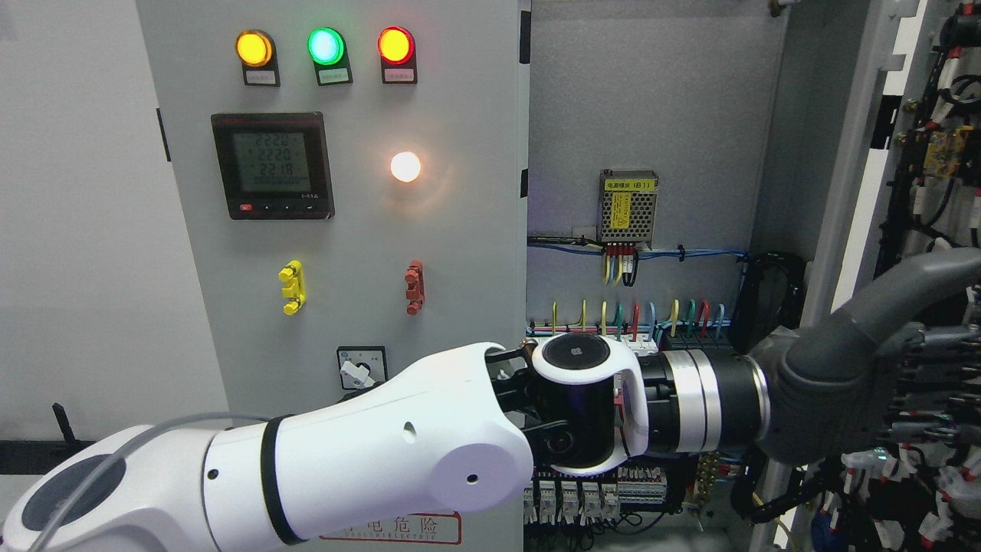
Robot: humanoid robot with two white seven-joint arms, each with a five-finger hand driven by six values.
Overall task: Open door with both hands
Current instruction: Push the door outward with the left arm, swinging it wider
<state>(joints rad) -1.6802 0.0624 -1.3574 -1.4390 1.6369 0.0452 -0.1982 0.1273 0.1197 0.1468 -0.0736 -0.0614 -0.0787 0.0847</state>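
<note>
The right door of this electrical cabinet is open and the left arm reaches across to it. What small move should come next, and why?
Probably press the right door a little farther outward with the left hand. The door already stands swung to the right, the cabinet shows its wiring, and the hand is at the door's inner side, so a short push seems enough.

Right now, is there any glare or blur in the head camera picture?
Head view: the white lamp blooms, casting a warm halo on the grey door; the meter display is washed out, digits hard to read; the left arm and the wiring look sharp.
</note>
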